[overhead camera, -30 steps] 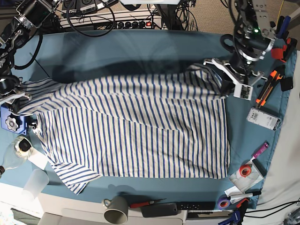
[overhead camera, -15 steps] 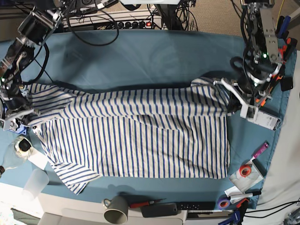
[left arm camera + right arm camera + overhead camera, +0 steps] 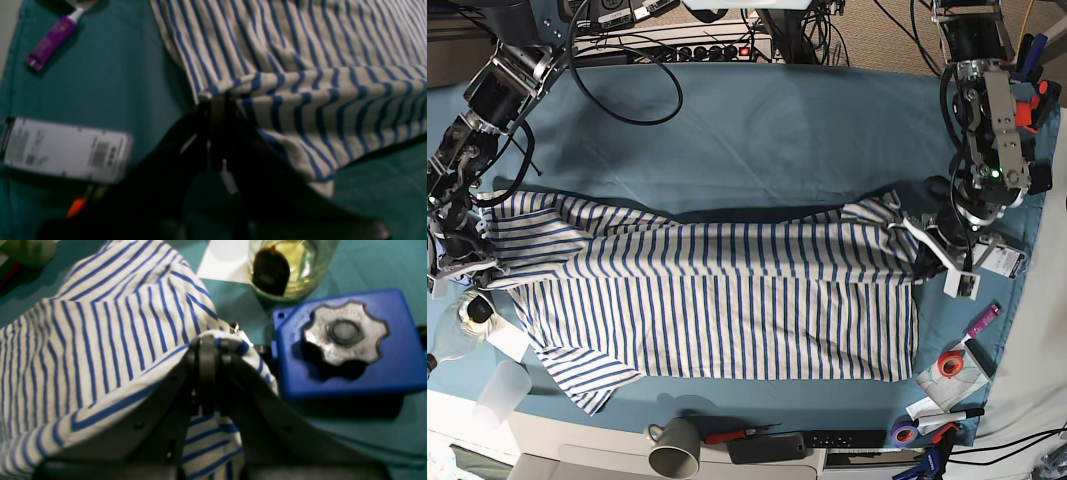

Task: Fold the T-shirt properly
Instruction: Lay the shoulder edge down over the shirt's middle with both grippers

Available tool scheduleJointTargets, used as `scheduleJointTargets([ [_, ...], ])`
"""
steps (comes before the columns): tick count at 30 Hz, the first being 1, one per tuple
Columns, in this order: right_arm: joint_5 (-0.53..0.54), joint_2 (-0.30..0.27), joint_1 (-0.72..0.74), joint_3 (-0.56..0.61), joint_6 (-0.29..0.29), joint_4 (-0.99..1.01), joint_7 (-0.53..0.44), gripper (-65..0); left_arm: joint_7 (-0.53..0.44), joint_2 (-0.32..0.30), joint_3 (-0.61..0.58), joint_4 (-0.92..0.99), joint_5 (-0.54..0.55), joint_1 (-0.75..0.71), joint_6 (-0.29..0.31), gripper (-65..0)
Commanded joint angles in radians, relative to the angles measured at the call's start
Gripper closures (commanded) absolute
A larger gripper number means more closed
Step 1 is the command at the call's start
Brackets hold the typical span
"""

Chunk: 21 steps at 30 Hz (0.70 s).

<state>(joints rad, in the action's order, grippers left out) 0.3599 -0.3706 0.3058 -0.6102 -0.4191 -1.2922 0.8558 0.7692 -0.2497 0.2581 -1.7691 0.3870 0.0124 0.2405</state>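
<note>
Base view shows the T-shirt (image 3: pixel 717 300) spread across the teal cloth (image 3: pixel 727 120), its far edge doubled toward the near side edge, with the left gripper (image 3: pixel 924 258) clamped on the fold at the hem end and the right gripper (image 3: pixel 465 262) clamped on it at the shoulder end. Thin jersey like this stretches and sags, so uneven pulling between the arms would likely skew the fold line or leave a ridge in the middle. Both jaws hold only a small bunch of fabric, and a tug could slip it free. Clutter crowds both ends: the blue block (image 3: pixel 343 343) with its lobed metal knob and a glass jar (image 3: pixel 290 266) sit just beside the right gripper, a white labelled box (image 3: pixel 65 150) just beside the left, so either could be struck.
</note>
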Motion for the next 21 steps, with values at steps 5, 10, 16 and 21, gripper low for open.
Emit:
scheduleJointTargets([
  [5, 0.003, -0.026, 0.041, 0.002, -0.003, 0.03, -0.055, 0.0, -0.023, -0.008, -0.05, -0.005, -0.014, 0.047, 0.027, 0.0],
  [10, -0.055, -0.026, 0.08, 0.088, -0.003, 0.04, -0.057, 0.0, -0.045, -0.008, -0.115, 0.046, -0.123, 0.086, 0.025, 0.0],
  [16, -0.122, -0.026, 0.107, 0.211, 0.077, 0.04, -0.083, 0.0, -0.045, -0.008, -0.118, 0.106, -0.153, 0.148, -0.025, 0.0],
  [21, -0.141, -0.026, 0.107, 0.225, 0.103, 0.04, -0.1, 0.0, -0.045, -0.008, -0.118, 0.178, -0.152, 0.189, -0.004, 0.0],
])
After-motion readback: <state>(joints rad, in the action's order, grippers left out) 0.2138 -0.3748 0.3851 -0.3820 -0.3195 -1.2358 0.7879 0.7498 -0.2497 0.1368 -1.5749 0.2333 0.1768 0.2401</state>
